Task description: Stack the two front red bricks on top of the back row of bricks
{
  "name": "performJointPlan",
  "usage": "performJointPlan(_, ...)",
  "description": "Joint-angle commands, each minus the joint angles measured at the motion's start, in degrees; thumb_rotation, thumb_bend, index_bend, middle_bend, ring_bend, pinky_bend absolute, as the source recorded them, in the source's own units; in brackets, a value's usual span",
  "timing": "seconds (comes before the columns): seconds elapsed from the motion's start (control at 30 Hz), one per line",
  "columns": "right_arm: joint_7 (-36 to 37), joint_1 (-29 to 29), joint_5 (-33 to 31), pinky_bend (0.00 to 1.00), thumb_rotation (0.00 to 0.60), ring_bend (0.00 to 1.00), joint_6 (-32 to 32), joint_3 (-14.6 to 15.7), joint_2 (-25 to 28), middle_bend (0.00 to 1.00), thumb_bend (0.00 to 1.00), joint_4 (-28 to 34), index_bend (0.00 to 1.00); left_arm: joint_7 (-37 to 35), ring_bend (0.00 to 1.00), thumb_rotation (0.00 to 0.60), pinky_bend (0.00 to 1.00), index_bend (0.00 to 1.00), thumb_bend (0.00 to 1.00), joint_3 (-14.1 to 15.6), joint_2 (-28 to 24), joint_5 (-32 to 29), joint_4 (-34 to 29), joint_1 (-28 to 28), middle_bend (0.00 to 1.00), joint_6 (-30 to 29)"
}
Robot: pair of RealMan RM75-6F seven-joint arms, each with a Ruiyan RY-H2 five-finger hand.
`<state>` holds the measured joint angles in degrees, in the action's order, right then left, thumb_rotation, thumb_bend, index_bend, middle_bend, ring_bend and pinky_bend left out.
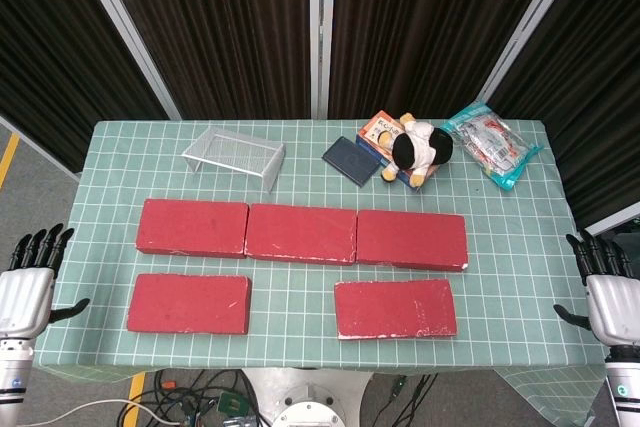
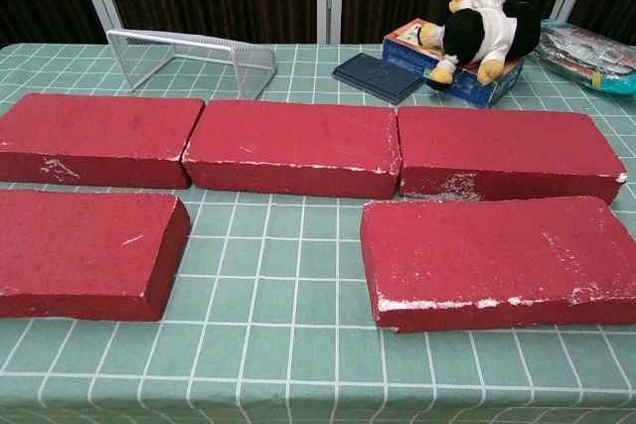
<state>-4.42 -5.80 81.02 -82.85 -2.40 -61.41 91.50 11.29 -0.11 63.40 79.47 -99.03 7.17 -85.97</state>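
Three red bricks lie end to end as a back row: left (image 1: 192, 227) (image 2: 94, 138), middle (image 1: 301, 233) (image 2: 294, 146), right (image 1: 411, 239) (image 2: 505, 152). In front lie two more red bricks, the front left brick (image 1: 189, 303) (image 2: 81, 253) and the front right brick (image 1: 396, 308) (image 2: 502, 259). My left hand (image 1: 28, 287) hangs off the table's left edge, fingers apart, holding nothing. My right hand (image 1: 608, 292) is off the right edge, likewise open and empty. Neither hand shows in the chest view.
On the green checked tablecloth (image 1: 300, 282), a wire mesh rack (image 1: 235, 155) stands at the back left. A dark flat case (image 1: 352, 160), a boxed item with a plush toy (image 1: 418, 148) on it, and a plastic packet (image 1: 491, 146) lie at the back right.
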Motion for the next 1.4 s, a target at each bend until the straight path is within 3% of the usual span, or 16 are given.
performJointPlan(0.03, 0.39, 0.04, 0.27, 0.0, 0.6, 0.0, 0.01, -0.15, -0.16, 0.0, 0.02, -0.17, 0.0, -0.22, 0.0, 0.6, 0.0, 0.04, 0.0, -0.07, -0.02, 0.44, 0.06, -0.11, 0.02, 0.15)
performJointPlan(0.87, 1.25, -0.51, 2.32, 0.0, 0.6, 0.0, 0.14, -1.47, 1.36, 0.0, 0.02, 2.09, 0.0, 3.07, 0.0, 0.6, 0.0, 0.04, 0.0, -0.16, -1.72, 3.72, -8.11, 0.28, 0.02, 2.3)
performJointPlan(1.4, 3.0, -2.21, -0.14, 0.0, 0.6, 0.0, 3.13, -3.38, 2.1, 0.0, 0.02, 1.22, 0.0, 9.16, 0.0, 0.6, 0.0, 0.04, 0.0, 3.54, -0.36, 3.48, -17.47, 3.03, 0.02, 11.98)
